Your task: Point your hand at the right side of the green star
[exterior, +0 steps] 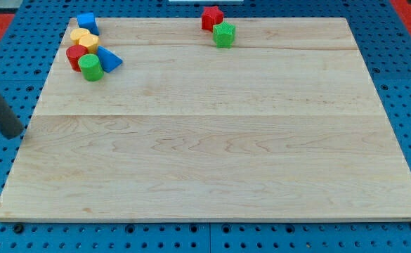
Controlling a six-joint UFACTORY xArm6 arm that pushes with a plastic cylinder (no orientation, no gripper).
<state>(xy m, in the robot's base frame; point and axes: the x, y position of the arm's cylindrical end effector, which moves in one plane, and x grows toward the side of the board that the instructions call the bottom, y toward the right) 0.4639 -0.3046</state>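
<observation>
No jaws on this rig, so nothing is clenching or releasing; my tip (15,133) is sitting just off the surface's (212,154) left edge, well apart from every block. The green star (224,34) is lying near the top edge, touching the red star (211,17). It is looking light, rigid and ready to slide, so I am judging a stop just beside its right side safest.
</observation>
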